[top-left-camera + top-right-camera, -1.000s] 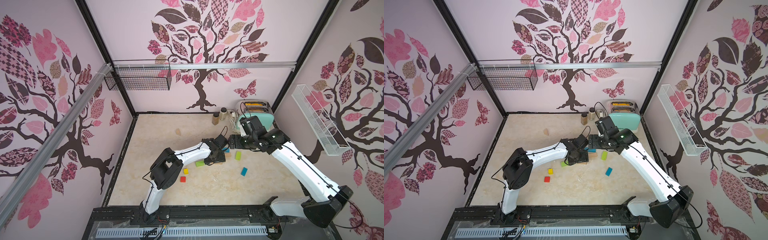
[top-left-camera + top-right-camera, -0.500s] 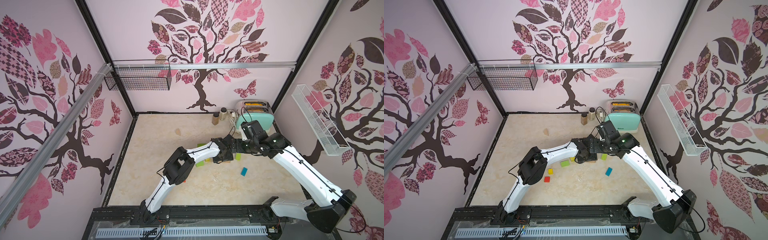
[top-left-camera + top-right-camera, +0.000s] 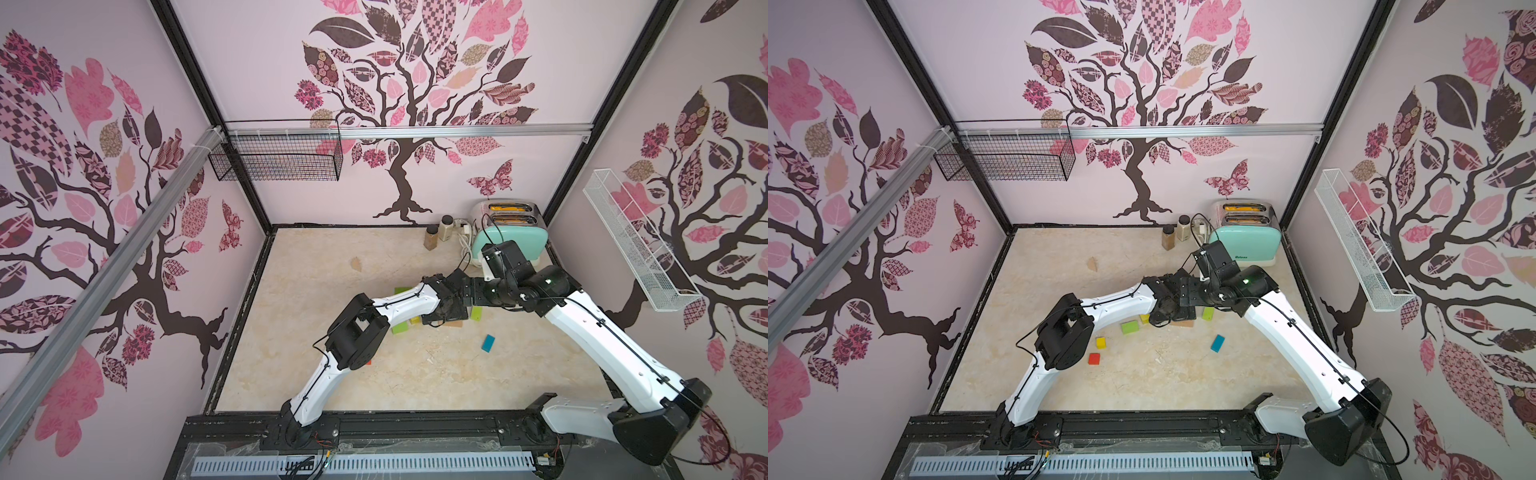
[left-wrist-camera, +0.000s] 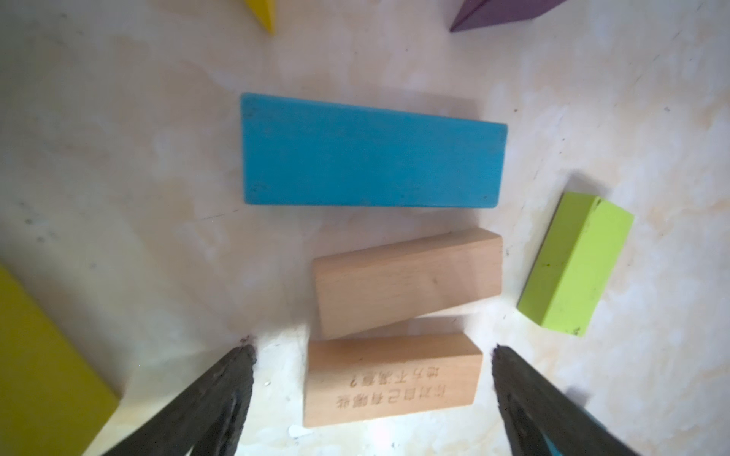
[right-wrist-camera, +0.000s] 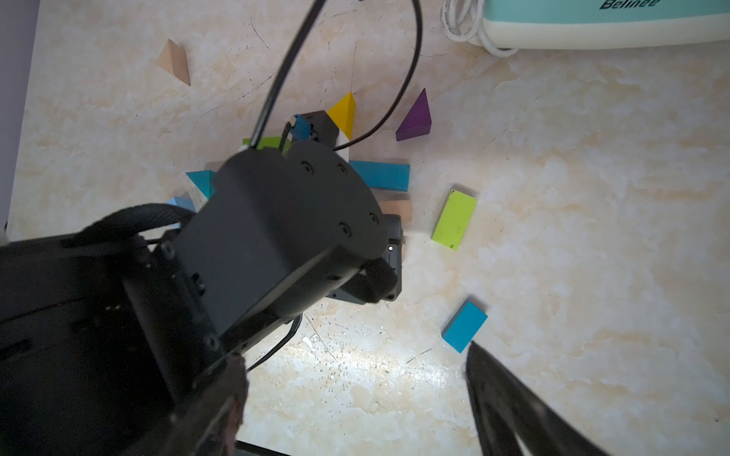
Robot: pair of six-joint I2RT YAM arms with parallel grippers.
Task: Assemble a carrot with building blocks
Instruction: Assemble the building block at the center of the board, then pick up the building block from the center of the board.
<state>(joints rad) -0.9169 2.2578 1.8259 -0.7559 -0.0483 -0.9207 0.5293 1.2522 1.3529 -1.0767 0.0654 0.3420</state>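
Left tool (image 4: 372, 351) has just spread wide, releasing an engraved tan wooden block (image 4: 393, 381) beside a plain tan block (image 4: 407, 282); likely another carrot piece placed.

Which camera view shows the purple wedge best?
The right wrist view: the purple wedge shows whole there, with its triangular face and one long side visible, near the yellow wedge. The left wrist view catches only a piece of it, cut off at the frame edge. In both top views the arms cover it.
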